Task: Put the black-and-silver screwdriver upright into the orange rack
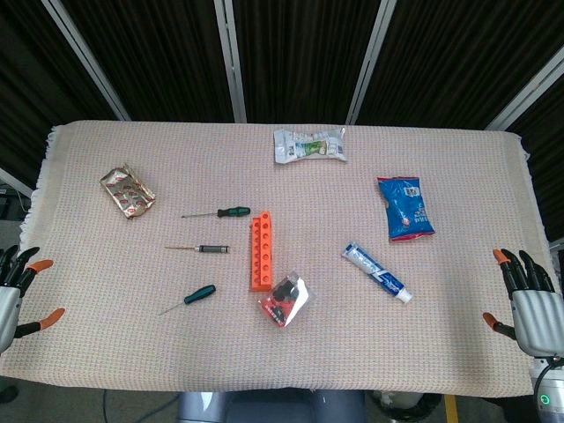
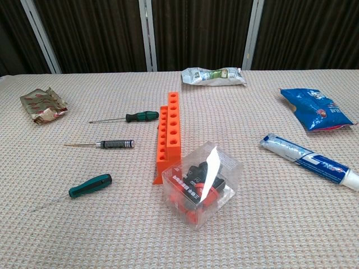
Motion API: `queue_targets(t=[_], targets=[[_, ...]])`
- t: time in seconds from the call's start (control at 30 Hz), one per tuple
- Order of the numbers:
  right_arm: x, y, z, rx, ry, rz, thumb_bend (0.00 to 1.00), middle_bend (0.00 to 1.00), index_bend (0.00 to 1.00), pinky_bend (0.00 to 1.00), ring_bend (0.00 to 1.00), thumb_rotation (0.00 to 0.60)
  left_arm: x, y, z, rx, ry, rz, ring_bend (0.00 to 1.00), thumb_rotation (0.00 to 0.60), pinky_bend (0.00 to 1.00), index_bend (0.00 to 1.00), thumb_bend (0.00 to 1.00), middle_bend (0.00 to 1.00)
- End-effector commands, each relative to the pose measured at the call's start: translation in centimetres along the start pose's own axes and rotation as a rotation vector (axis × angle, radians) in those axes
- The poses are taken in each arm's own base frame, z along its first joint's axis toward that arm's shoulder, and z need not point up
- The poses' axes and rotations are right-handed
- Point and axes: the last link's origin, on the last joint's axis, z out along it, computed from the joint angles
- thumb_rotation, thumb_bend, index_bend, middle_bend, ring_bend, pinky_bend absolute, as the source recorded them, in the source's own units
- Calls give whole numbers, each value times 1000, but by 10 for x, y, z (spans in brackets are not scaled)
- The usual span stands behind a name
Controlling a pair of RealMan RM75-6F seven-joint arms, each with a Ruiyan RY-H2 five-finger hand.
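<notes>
Both hands idle at the near worktop [image 1: 106, 352] edge: left hand [image 1: 16, 295] and right hand [image 1: 527, 304] with fingers spread, holding nothing. Nearer than the target: clear plastic box [image 2: 202, 179] and a green-handled driver [image 2: 90, 186]. Black-and-silver screwdriver [image 2: 106, 144] lies flat just left of the orange rack [image 2: 170, 134], tip pointing left, not touching it. Looks light, rigid, thin, likely to roll; best pinched at the knurled black handle [image 1: 212, 249], not the slim shaft. A second green driver [image 2: 134, 117] lies further back.
</notes>
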Motion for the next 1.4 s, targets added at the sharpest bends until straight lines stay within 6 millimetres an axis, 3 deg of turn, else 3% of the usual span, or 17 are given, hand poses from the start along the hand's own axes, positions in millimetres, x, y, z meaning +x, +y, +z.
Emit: queue_targets(t=[0.03,0.7,0.83,1.07,1.23,1.4], targets=[[0,0,0,0,0,-1,0,74,51,146,0,600,0,1,1,-2,1,-1,0,531,0,256,109,108],[2,7,-6,-12,18,13,0,71,51,146,0,600,3,4,1,-12,8,-5,37,529,0,284,110,140],[2,6,-4,-13,22,12,0,71,51,146,0,600,2,5,3,-14,-1,-5,46,532,0,328,136,146],[1,4,-3,-14,14,10,0,71,51,146,0,600,0,15,28,-74,-48,-34,67,530,0,394,269,165],[1,4,-5,-16,12,10,0,71,51,147,0,600,1,31,54,-136,-89,-39,50,527,0,412,265,153],[2,3,-8,-15,17,10,0,71,51,146,0,600,3,50,80,-197,-122,-34,9,528,0,418,194,120]])
